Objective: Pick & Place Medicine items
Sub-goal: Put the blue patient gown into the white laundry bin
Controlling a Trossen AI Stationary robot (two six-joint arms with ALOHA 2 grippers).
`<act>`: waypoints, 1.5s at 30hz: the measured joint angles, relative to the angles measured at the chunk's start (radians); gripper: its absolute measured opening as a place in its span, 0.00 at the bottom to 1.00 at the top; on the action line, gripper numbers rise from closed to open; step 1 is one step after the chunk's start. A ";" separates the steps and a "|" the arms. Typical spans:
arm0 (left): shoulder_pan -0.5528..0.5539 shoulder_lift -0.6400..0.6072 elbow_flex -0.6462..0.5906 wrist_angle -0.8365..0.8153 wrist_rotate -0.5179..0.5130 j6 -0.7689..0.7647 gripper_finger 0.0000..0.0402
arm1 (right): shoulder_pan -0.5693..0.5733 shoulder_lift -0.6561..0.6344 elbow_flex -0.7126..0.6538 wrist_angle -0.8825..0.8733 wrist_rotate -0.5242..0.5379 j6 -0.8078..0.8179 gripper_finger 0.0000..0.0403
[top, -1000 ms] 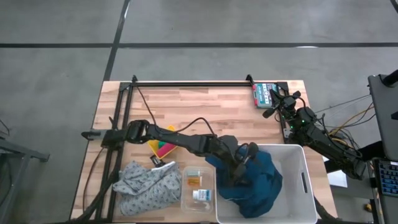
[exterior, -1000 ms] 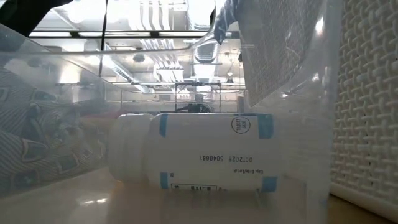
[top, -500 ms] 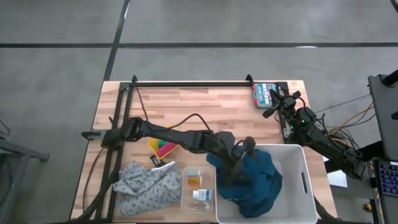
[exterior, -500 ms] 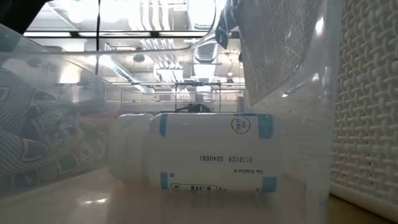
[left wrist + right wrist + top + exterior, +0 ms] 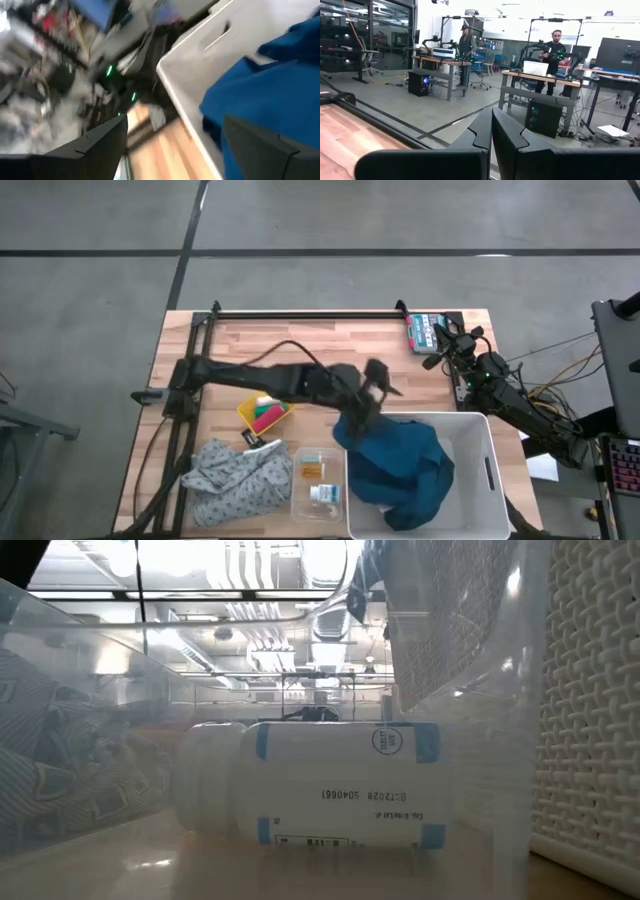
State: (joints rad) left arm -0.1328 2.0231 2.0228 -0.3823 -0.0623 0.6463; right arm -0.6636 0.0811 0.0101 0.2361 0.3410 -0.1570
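- I'm looking at a wooden table (image 5: 330, 345) on a grey concrete floor, black rail along the far edge. Out past the table there's a workshop with benches, monitors and two people standing at desks
- On the table: a white basket (image 5: 478, 442) with a blue cloth (image 5: 400, 470) spilling over its rim, a patterned grey cloth (image 5: 235, 478) at the near left, and a clear tray (image 5: 318, 480) between them
- The medicine stuff is in that tray: the orange bottle (image 5: 312, 471) at its far end, the white bottle (image 5: 323, 494) with blue print at the near end. The low view gives me the white bottle lying on its side through the clear wall, which overhead barely shows
- There's also a yellow holder (image 5: 263, 415) with bright bits in it and a teal box (image 5: 424, 332) at the far right corner
- Left gripper (image 5: 380, 380) is up over the wood just beyond the basket's far left corner. In its wrist cam the fingers (image 5: 102, 145) are spread wide with nothing between them
- Right gripper (image 5: 440, 340) is parked by the teal box, fingers pressed together in its own cam
- Compared to a second ago, the left arm has pulled back and up off the blue cloth; the right one hasn't budged
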 joint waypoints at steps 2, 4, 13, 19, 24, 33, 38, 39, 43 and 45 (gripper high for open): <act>0.024 -0.020 0.000 -0.070 -0.017 -0.075 0.82 | 0.000 0.000 0.000 0.000 0.000 0.000 0.02; 0.054 -0.027 0.000 -0.152 -0.020 -0.146 0.82 | 0.000 0.000 0.000 0.000 0.000 0.000 0.02; 0.135 -0.030 -0.020 -0.413 -0.021 -0.275 0.82 | 0.000 0.000 0.000 0.000 0.000 0.000 0.02; 0.142 -0.103 -0.137 -0.433 -0.024 -0.288 0.82 | 0.000 0.000 0.000 0.000 0.000 0.000 0.02; 0.110 -0.253 -0.406 -0.233 -0.045 -0.275 0.82 | 0.000 0.000 0.000 0.000 0.000 0.000 0.02; 0.051 -0.564 -0.977 0.350 -0.092 -0.356 0.82 | 0.000 0.000 0.000 0.001 0.000 0.000 0.02; -0.022 -0.631 -1.172 0.627 -0.181 -0.469 0.82 | 0.000 0.000 0.000 0.000 0.000 0.000 0.02; -0.041 -0.631 -1.199 0.679 -0.203 -0.488 0.82 | 0.000 0.000 0.000 0.000 0.000 0.000 0.02; -0.124 -0.623 -1.265 0.836 -0.293 -0.535 0.82 | 0.000 0.000 0.000 0.000 0.000 0.000 0.02; -0.165 -0.611 -1.280 0.849 -0.352 -0.561 0.82 | 0.000 0.000 0.000 0.000 0.000 0.000 0.02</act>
State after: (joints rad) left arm -0.2981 1.4120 0.7433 0.4666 -0.4143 0.0849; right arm -0.6636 0.0814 0.0101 0.2363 0.3410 -0.1570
